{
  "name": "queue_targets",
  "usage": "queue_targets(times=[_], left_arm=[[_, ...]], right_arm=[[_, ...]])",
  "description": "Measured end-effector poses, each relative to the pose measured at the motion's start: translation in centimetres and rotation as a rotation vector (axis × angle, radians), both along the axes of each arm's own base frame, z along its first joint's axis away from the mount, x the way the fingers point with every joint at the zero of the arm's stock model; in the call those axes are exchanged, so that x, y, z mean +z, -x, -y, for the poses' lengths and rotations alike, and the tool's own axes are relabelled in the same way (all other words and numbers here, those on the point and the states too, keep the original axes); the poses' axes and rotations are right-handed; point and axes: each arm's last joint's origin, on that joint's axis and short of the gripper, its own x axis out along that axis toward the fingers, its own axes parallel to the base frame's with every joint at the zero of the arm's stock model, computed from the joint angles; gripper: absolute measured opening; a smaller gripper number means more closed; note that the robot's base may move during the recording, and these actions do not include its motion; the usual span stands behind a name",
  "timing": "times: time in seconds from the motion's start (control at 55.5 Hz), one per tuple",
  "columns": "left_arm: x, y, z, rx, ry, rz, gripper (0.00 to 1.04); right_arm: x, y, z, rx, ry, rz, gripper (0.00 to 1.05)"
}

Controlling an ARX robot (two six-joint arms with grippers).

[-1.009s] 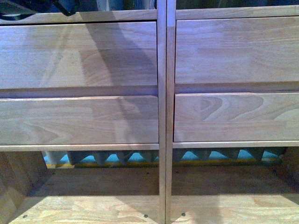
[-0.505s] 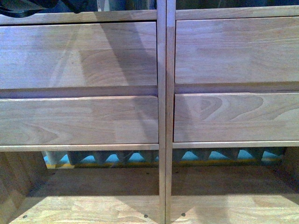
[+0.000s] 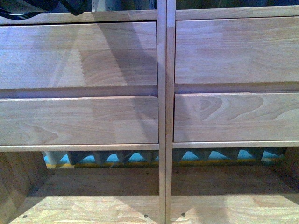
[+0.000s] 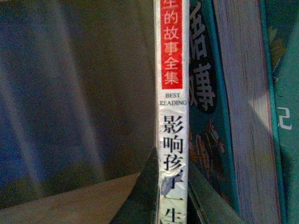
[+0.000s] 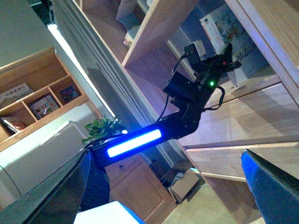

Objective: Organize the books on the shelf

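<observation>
Light-wood shelf (image 3: 162,116) compartment: left gripper (image 4: 173,198) clamps white book (image 4: 172,116) by its spine, upright against teal-covered book (image 4: 205,116). Right gripper (image 5: 159,186) gapes, empty. Risk: released unsupported, white book topples toward bare side.

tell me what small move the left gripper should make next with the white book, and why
Probably open the left gripper to release. Its fingers look clamped on the spine of the white book, which already sits spine-out against the teal book, so it seems placed.
</observation>
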Motion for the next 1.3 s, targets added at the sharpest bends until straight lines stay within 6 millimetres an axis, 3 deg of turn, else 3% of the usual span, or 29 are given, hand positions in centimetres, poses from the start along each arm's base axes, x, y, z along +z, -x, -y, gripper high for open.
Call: queue_targets(times=[0.108,0.342,0.649,0.901,1.297], left_arm=[[0.2,-0.1,-0.4,0.015,0.003,-0.006,0.1],[0.9,-0.7,-1.1,0.049,-0.005,-0.016,0.49],[-0.5,-0.9,0.1,0.024,-0.043,-0.014,0.98],[-3.1,-0.3,0.4,0.0,-0.041,-0.034,0.97],[-3.3,3.5,-2.0,-0.037,0.019,-0.019,0.97]], right_arm=[[0.0,0.0,-0.2,0.008,0.005,0.003,0.98],[0.0,0.1,-0.3,0.013,0.009,0.011,0.98],[0.2,0.3,0.1,0.009,0.029,0.045,0.98],[0.3,0.3,0.2,0.012,0.028,0.049,0.98],[0.1,0.2,-0.2,0.034,0.016,0.016,0.98]])
